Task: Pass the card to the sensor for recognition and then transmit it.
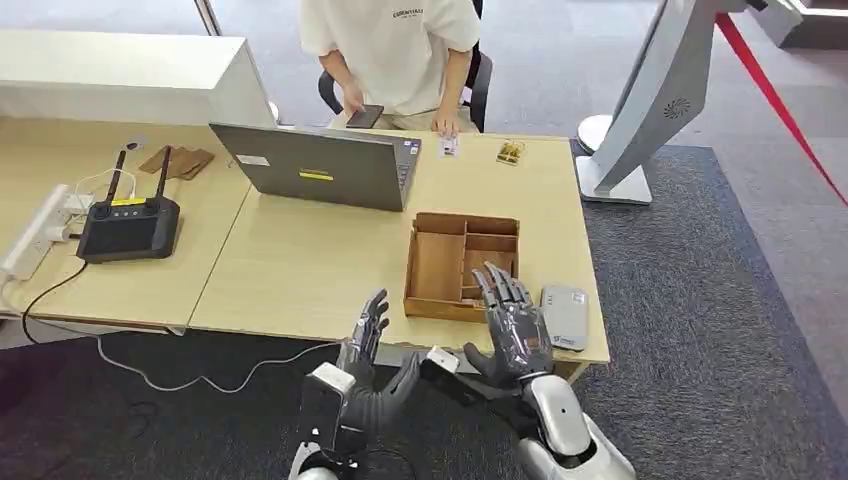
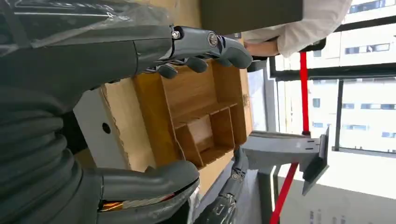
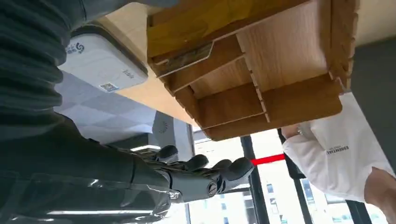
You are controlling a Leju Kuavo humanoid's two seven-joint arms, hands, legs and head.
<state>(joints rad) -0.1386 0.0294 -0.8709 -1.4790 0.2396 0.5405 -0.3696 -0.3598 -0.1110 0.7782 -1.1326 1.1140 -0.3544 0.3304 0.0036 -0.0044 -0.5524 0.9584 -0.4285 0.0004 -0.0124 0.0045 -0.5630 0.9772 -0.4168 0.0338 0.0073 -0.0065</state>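
A wooden compartment tray (image 1: 438, 262) sits near the table's front right, with a grey sensor box (image 1: 565, 316) just to its right. My right hand (image 1: 514, 328) hovers over the tray's near right corner, fingers spread and holding nothing. My left hand (image 1: 366, 345) is open at the table's front edge, left of the tray. In the right wrist view a flat card-like piece (image 3: 184, 58) lies in a narrow compartment of the tray (image 3: 275, 60), beside the sensor box (image 3: 100, 58). A small card (image 1: 449, 146) lies at the far edge under a person's hand.
A person in a white shirt (image 1: 395, 45) sits across the table holding a phone (image 1: 365, 116). An open laptop (image 1: 320, 165) stands behind the tray. A black controller (image 1: 130, 228) and a power strip (image 1: 40, 230) lie at the left. A white stand (image 1: 650, 110) rises at the right.
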